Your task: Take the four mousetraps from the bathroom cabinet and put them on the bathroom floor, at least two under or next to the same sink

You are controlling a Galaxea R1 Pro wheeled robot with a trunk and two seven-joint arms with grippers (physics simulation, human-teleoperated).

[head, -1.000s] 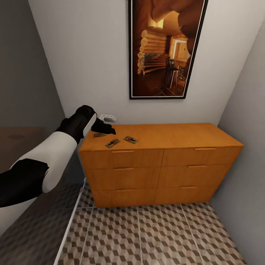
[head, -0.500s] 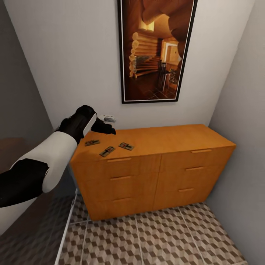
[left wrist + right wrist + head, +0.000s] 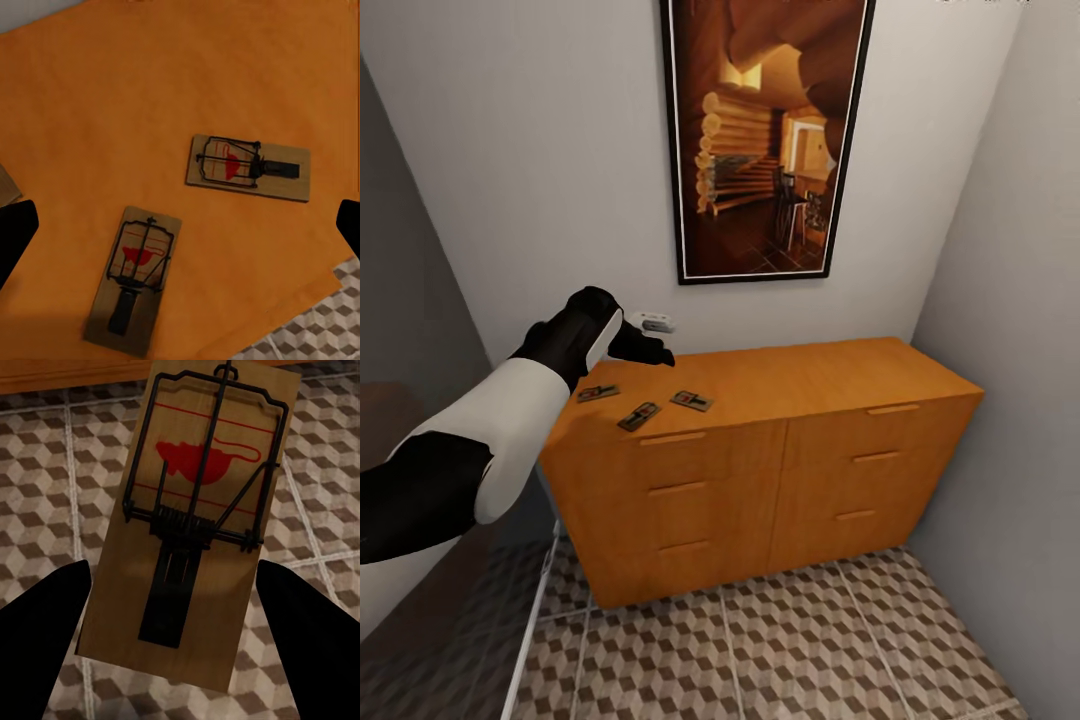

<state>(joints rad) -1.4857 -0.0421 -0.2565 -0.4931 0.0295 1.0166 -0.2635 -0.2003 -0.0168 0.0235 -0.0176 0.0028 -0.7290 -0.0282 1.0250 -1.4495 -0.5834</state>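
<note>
**View swung, three traps waiting on the cabinet**

Our head view had shifted over the last second: the framed picture [image 3: 760, 140] and the cabinet [image 3: 760, 480] slid left across it together, so we judged that the robot itself had turned or rolled and that nothing on the cabinet's top surface had been touched. The left pincer [image 3: 655, 338] kept its place in the view, hanging above the far left corner of that surface with its fingers spread wide and nothing between them.

Three mousetraps lay flat there, apart from one another: the left mousetrap [image 3: 598, 393] farthest from the pincer, the near mousetrap [image 3: 639, 416] at the front edge, and the right mousetrap [image 3: 690, 401] just beyond it.

In the right wrist view, the fourth mousetrap [image 3: 195, 525] sat between the fingers of the right pincer [image 3: 174, 574], which seemed to pinch its long sides, above the bathroom floor [image 3: 780, 650].

We judged the task barely under way: no trap lay on the tiles yet, and the shift had left the left pincer slightly behind its closest trap.
</note>
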